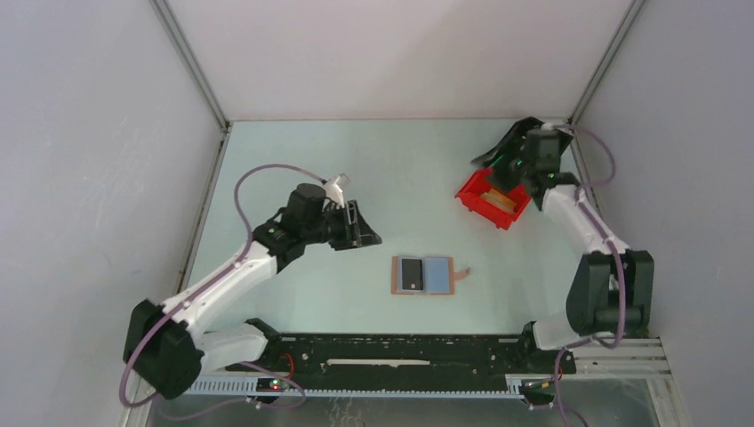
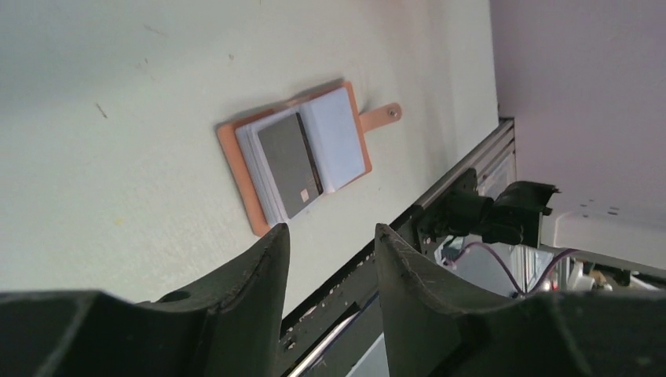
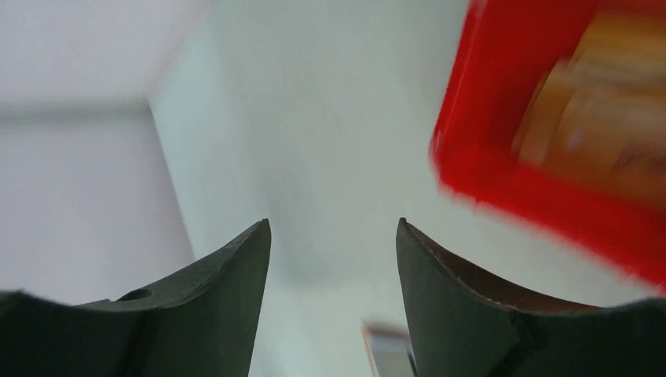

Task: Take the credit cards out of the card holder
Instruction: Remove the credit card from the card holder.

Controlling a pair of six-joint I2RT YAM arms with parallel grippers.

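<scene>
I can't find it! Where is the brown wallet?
Top view: the card holder lies open mid-table, ahead of the base rail, left of the red bin.

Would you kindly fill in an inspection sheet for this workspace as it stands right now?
Surface: pale green table, with a few faint scuffs in the left wrist view.
Job's things: card holder lies open and flat near the middle, with a black card in one half; a tan item, too blurred to identify, lies in the red bin.
Clutter: red bin at far right; there is a dark shape behind it, and I cannot tell what it is.
Grippers: left gripper open, empty, left of the holder; right gripper open, empty, by the red bin.
Cables: purple cable loops along each arm.
Surroundings: plain grey walls; black rail at the near edge.
</scene>
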